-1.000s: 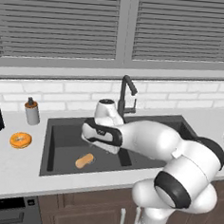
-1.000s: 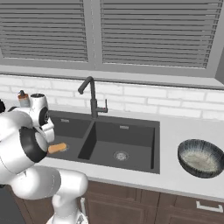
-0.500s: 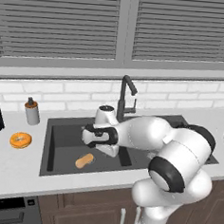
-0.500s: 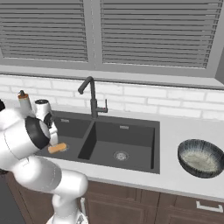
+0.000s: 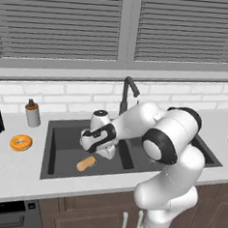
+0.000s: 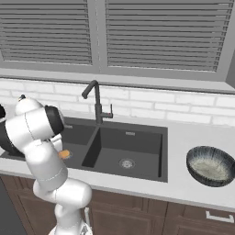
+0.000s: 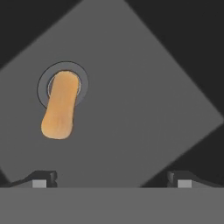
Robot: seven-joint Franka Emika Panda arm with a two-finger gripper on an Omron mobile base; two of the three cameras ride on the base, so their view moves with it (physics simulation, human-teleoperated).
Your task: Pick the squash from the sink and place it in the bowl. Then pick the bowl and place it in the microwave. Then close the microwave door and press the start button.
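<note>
The tan-orange squash (image 5: 86,163) lies on the floor of the left basin of the dark sink (image 5: 56,131), resting across the round drain (image 7: 64,85). In the hand view the squash (image 7: 61,109) sits up and left of centre. My gripper (image 5: 102,153) hangs open just above and to the right of it, nothing between its fingertips (image 7: 43,178). A sliver of the squash (image 6: 64,154) peeks from behind my arm. The patterned bowl (image 6: 211,165) stands on the counter right of the sink (image 6: 133,137). The microwave is out of view.
A tall dark faucet (image 5: 129,90) rises behind the sink divider, close to my forearm. A glazed donut (image 5: 21,142) and a small bottle (image 5: 32,113) sit on the counter left of the sink. The basin walls close in around the hand.
The hand has sunk a little lower into the left basin toward the squash, and the elbow has swung left and forward. The squash has not moved.
</note>
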